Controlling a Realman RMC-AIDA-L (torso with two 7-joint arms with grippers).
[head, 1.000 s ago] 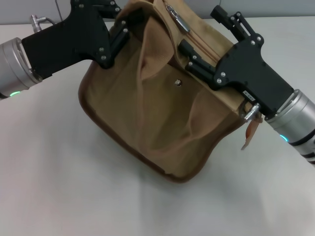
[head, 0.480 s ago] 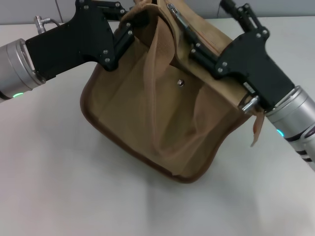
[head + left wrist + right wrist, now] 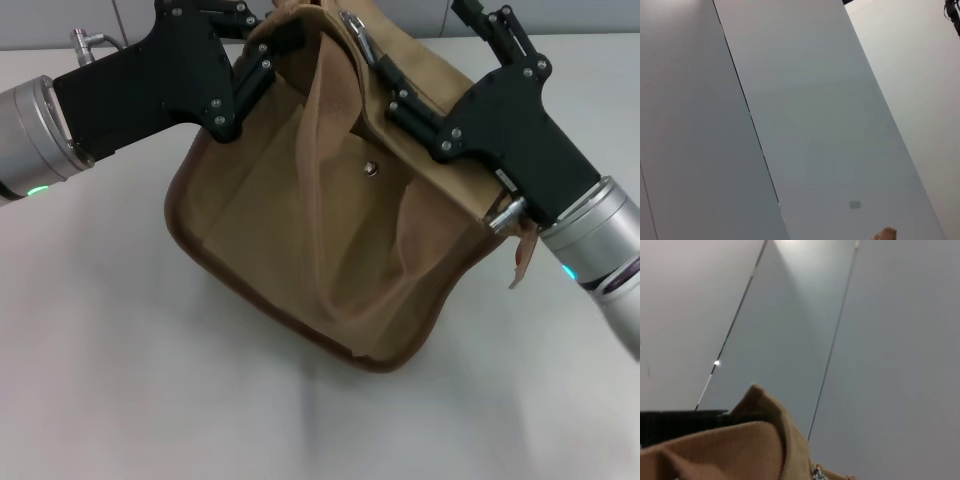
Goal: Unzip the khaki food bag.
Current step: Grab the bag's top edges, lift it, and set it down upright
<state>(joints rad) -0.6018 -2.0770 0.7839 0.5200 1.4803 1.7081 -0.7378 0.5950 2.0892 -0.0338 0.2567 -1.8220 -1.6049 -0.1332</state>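
Khaki food bag point(image 3: 330, 230) is sitting tilted on the white table point(image 3: 120, 380) as we are clamping the left gripper point(image 3: 262, 55) on its top left corner, and the right gripper point(image 3: 385, 90) is open at its zipper edge.

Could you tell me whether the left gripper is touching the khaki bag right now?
Touching: the head view shows the left gripper pressed into the bag at its top corner.
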